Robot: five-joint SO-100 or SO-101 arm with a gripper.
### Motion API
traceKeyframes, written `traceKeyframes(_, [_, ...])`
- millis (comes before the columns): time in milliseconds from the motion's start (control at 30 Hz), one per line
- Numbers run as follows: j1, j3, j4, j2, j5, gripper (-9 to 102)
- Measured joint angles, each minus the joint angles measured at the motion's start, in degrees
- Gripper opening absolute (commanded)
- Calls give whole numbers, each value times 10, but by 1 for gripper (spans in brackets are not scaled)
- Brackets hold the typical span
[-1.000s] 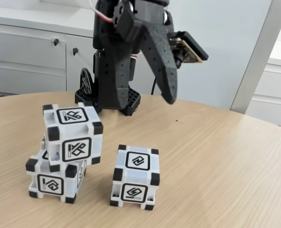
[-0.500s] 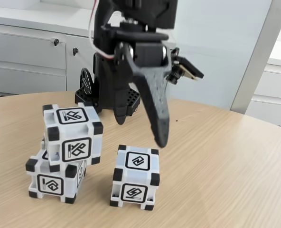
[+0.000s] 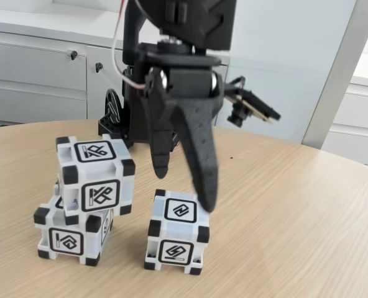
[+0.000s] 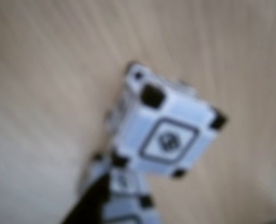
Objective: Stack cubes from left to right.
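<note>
Three white cubes with black corners stand on the wooden table point(image 3: 283, 205). In the fixed view, one cube point(image 3: 96, 177) sits skewed on top of another cube point(image 3: 71, 236) at the left. The third cube point(image 3: 178, 231) stands alone to their right. My black gripper point(image 3: 183, 189) hangs open just above this lone cube, points down, with nothing between its fingers. Its long finger point(image 3: 199, 167) reaches almost to the cube's top. The blurred wrist view shows a cube point(image 4: 168, 128) from above, more white and black parts below it, and a dark finger point(image 4: 89, 210) at the bottom edge.
The arm's black base point(image 3: 140, 127) stands at the table's back, behind the cubes. White cabinets point(image 3: 41, 68) line the wall beyond. Bare table stretches to the right of the lone cube.
The gripper has swung down and towards the camera, from high above the table to just over the lone cube, and its jaws have stayed open. The cubes have not moved.
</note>
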Motion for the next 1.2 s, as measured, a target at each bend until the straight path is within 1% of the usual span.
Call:
traceKeyframes(167, [0, 0, -3, -18, 61, 45])
traceKeyframes(300, [-2, 0, -3, -18, 96, 43])
traceKeyframes(500, [-45, 0, -3, -32, 126, 43])
traceKeyframes(800, [-72, 0, -3, -61, 127, 43])
traceKeyframes(1200, [-69, -1, -4, -130, 121, 38])
